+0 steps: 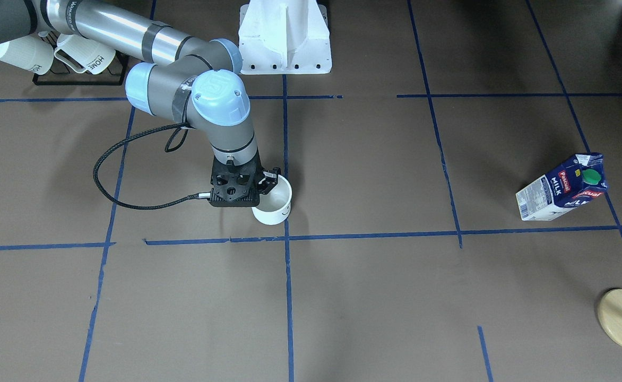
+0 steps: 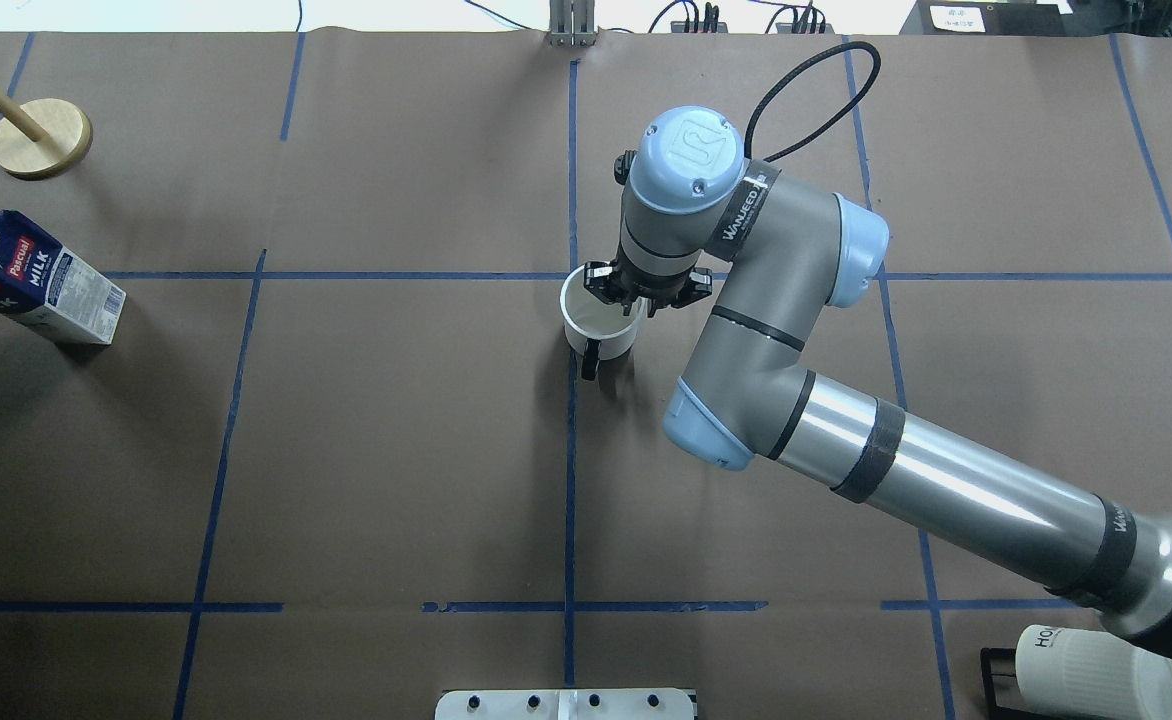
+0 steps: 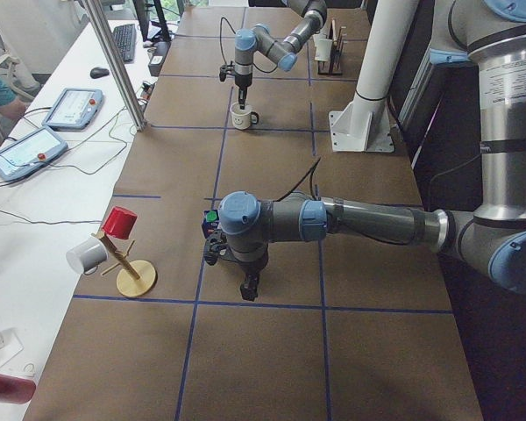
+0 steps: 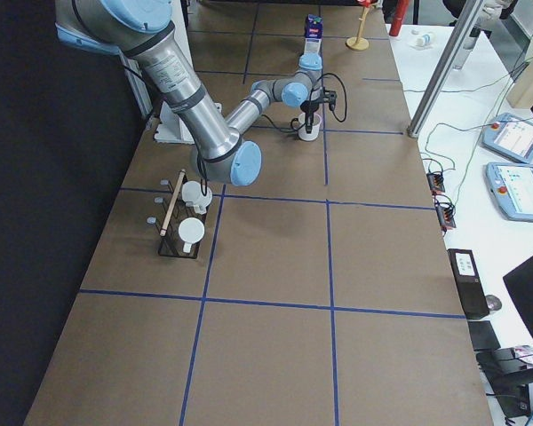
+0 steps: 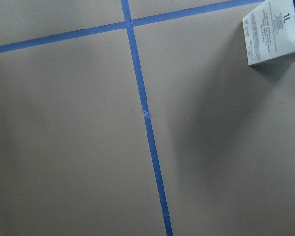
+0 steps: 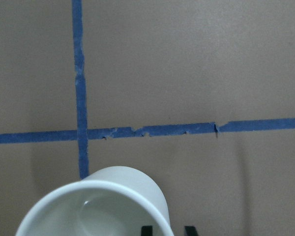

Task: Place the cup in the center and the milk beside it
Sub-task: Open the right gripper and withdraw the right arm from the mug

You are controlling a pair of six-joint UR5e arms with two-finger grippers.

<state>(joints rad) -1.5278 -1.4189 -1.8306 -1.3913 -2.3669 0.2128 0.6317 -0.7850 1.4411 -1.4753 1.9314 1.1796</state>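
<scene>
the right gripper [image 2: 634, 292] is letting go of the rim of the white cup [image 2: 594, 318], which is upright just beside the central blue tape crossing [image 1: 286, 237]. the milk carton [image 1: 563, 188] stands well apart, near the left gripper [image 3: 248, 288], whose jaws i cannot judge.

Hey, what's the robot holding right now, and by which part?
The right claw is letting go of the white mug at its rim wall, one finger inside, one outside, not the black handle. The left claw holds nothing.
</scene>
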